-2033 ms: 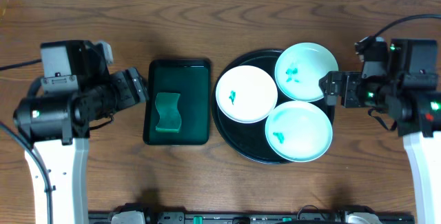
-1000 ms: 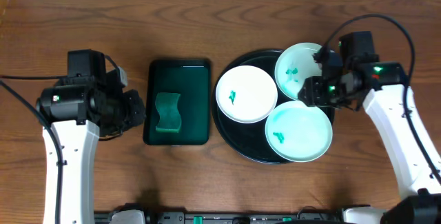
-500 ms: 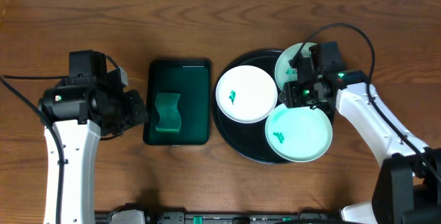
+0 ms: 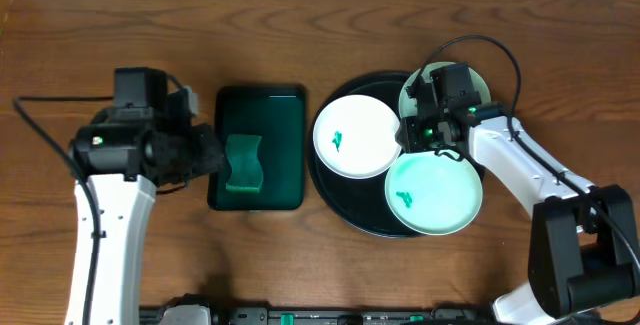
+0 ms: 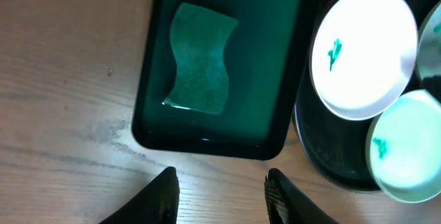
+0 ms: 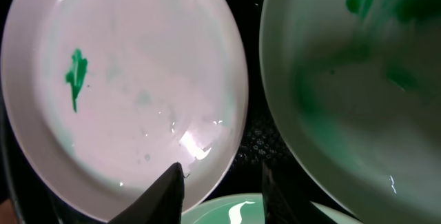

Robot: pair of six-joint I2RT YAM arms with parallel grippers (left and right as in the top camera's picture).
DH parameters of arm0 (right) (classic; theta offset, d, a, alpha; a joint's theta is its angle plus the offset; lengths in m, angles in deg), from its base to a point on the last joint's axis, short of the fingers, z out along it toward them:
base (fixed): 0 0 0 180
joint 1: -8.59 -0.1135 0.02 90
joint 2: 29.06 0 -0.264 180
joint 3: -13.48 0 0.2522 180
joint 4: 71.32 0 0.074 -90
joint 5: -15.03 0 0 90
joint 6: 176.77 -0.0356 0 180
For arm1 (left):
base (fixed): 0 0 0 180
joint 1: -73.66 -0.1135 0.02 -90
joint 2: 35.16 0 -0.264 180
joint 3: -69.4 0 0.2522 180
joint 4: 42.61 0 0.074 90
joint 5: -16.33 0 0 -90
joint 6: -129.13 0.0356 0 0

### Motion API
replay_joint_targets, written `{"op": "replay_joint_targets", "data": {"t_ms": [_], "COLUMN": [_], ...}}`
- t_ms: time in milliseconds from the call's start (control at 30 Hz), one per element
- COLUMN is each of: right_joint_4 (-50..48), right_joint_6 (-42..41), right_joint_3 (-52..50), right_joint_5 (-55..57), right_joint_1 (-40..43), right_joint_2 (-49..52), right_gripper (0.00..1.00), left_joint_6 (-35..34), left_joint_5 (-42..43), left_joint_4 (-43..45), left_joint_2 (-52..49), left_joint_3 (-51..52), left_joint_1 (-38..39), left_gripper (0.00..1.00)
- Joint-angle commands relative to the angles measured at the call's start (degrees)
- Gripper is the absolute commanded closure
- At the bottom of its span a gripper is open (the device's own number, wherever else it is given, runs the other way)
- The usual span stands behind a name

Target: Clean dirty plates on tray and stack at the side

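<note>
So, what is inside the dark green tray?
One green sponge lies flat in the dark green tray. Whatever is under the sponge is covered.

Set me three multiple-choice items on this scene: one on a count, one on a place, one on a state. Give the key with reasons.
1. How many plates lie on the black tray?
A. one
B. two
C. three

2. Where is the sponge?
A. on the black tray
B. in the green tray
C. on a plate

3. The left gripper is:
A. open and empty
B. shut on the sponge
C. shut on a plate

Key:
1 C: the overhead view shows three white plates on the black tray.
2 B: the sponge lies in the green tray, left of the black one.
3 A: the left wrist view shows its fingers apart with nothing between them.
</note>
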Motion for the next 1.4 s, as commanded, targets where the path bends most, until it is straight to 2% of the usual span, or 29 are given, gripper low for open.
{"op": "replay_joint_targets", "data": {"t_ms": [0, 233, 567, 1100, 1367], "right_joint_4": [-0.70, -1.18, -5.33, -15.74, -17.38], "right_joint_6": [-1.05, -3.45, -6.03, -9.66, -9.68], "right_joint_3": [-0.17, -0.22, -2.45, -8.44, -9.38], "right_joint_5": [2.19, 7.98, 7.89, 7.87, 7.87], "right_joint_1": [-1.70, -2.34, -2.60, -3.19, -3.21], "right_joint_2": [0.96, 0.96, 0.98, 1.01, 1.01], "right_gripper": [0.66, 0.71, 0.78, 0.79, 0.87], "left_joint_6": [0.92, 0.72, 0.72, 0.74, 0.72], "left_joint_5": [-3.78, -4.35, -4.33, -4.33, -4.33], "left_joint_4": [0.20, 0.74, 0.74, 0.74, 0.81], "left_joint_2": [-0.85, -3.13, -8.15, -10.14, -10.14], "left_joint_3": [0.87, 0.92, 0.92, 0.92, 0.92], "left_joint_1": [2.99, 5.66, 5.70, 5.70, 5.70], "left_gripper": [0.58, 0.58, 0.58, 0.58, 0.58]}}
